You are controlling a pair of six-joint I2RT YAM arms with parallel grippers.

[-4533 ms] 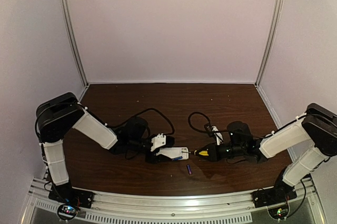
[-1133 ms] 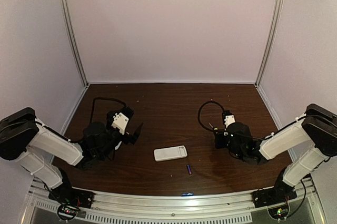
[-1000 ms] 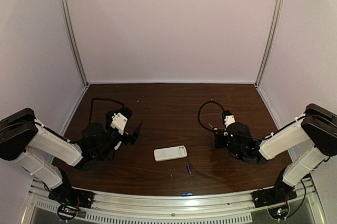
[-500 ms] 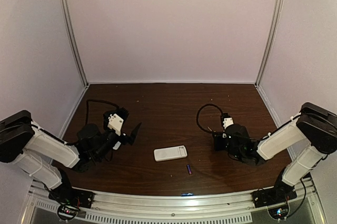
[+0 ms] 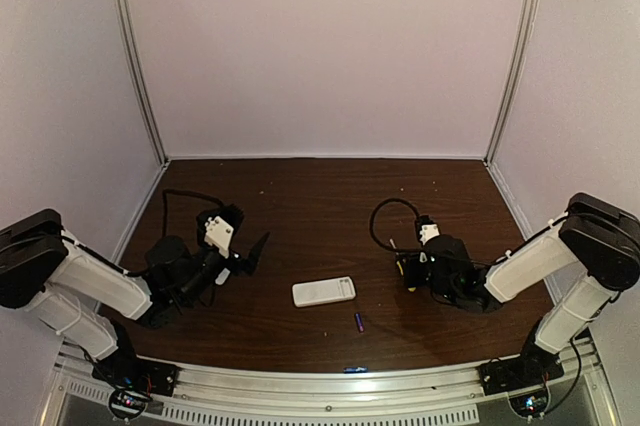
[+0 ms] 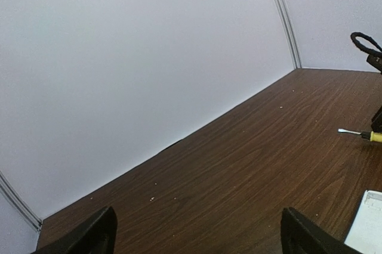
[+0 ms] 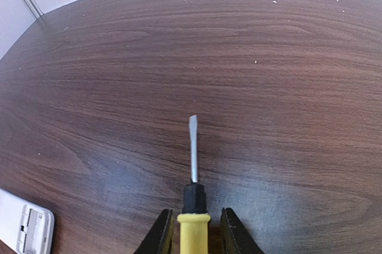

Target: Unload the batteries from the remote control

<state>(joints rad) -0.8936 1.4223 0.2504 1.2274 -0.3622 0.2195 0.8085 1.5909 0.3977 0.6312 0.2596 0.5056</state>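
Observation:
The white remote control lies flat on the dark wood table, between the two arms. One small blue-purple battery lies on the table just in front and to the right of it. My left gripper is wide open and empty, raised to the left of the remote; a corner of the remote shows in the left wrist view. My right gripper is to the right of the remote, shut on a yellow-handled screwdriver whose blade points toward the far wall. An end of the remote with its open compartment shows at bottom left in the right wrist view.
White walls with metal corner posts enclose the table on three sides. A black cable loops above each wrist. The screwdriver tip shows at the right of the left wrist view.
4.5 s ago both grippers were at the remote. They have drawn apart since. In the last second the left gripper drifted slightly left and the right gripper slightly left with the screwdriver.

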